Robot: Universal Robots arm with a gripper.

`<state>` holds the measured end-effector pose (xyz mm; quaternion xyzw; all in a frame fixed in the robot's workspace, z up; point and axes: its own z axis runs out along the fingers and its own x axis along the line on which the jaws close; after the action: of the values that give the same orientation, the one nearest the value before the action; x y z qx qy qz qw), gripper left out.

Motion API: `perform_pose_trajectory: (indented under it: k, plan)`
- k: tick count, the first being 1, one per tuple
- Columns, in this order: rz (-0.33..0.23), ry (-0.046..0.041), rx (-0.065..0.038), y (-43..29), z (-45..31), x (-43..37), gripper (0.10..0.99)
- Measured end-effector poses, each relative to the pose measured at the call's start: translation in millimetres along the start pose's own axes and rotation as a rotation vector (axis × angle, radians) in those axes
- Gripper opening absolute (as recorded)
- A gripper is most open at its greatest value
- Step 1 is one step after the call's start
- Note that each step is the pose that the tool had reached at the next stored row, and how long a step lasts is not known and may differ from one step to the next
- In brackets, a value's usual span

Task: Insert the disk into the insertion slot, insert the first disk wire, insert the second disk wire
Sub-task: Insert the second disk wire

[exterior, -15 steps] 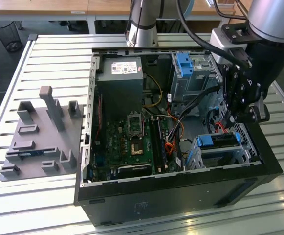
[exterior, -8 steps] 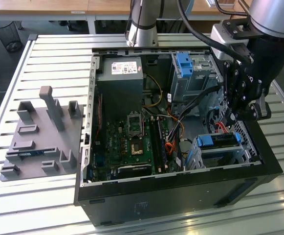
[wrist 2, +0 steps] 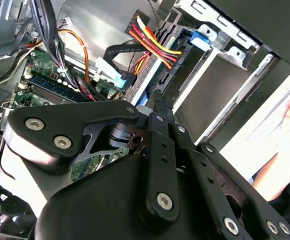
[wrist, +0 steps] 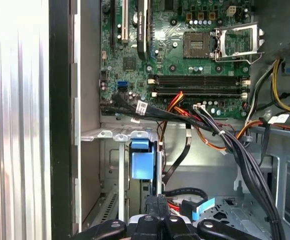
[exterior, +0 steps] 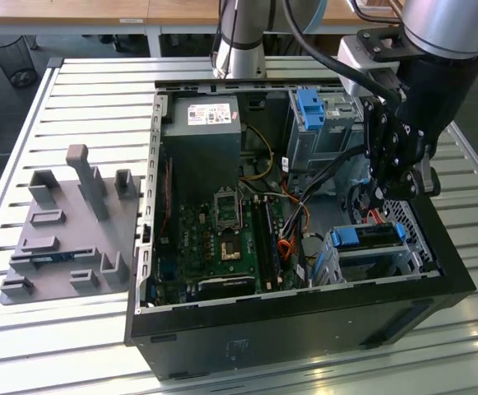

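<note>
Sitting on the slatted bench [exterior: 74, 90], the open computer case [exterior: 304, 321] holds everything in play. Its low perforated insertion slot [exterior: 327, 262] fills the case's near corner on the exterior view's right. The disk [exterior: 368, 237] already lies in it, its blue carrier end showing. The gripper [exterior: 376, 197] hangs just above the slot's far edge, near the disk but apart from it. In the first wrist view its fingertips [wrist: 152, 210] are drawn together with nothing visible between them.

The disk is probably dense, rigid and shock-sensitive, so it is best taken by the carrier's plastic sides, not the labelled face. Red-and-yellow power wires [wrist 2: 152, 42] and a black data cable [wrist 2: 119, 77] with a blue plug drape nearby. These look limp, so the stiff plug is the place to grip.
</note>
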<state>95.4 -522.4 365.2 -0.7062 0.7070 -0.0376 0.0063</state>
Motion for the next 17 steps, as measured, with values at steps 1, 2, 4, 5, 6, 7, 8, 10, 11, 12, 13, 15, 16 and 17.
perform_pose_trajectory:
  k: [1,2,4,5,6,7,8,10,11,12,13,15,16,17]
  plan:
    - [0.0,-0.0001,0.0,0.0,-0.4,-1.0,0.106]
    - [0.0,-0.0001,0.0,0.0,-1.0,-1.9,0.106]
    - [0.0,-0.0004,0.0,0.0,-2.5,-3.9,0.106]
    - [0.0,-0.0009,0.0,0.1,-3.5,-5.1,0.106]
    - [0.0,-0.0014,0.0,0.1,-4.6,-6.1,0.106]
    - [0.0,-0.0017,0.0,0.0,-5.6,-7.2,0.106]
    - [0.0,-0.0017,-0.001,0.0,-6.6,-8.2,0.106]
    - [0.0,-0.0018,-0.003,-0.1,-8.2,-10.4,0.106]
    - [0.0,-0.0018,-0.005,-0.1,-8.6,-12.2,0.106]
    - [0.0,-0.0018,-0.007,0.0,-8.7,-14.2,0.106]
    - [0.0,-0.0017,-0.009,0.0,-8.8,-16.3,0.106]
    - [-0.001,-0.0018,-0.014,-0.1,-9.0,-20.4,0.106]
    - [-0.001,-0.0019,-0.018,-0.1,-9.0,-22.2,0.106]
    - [-0.001,-0.0018,-0.023,-0.2,-9.1,-23.2,0.106]
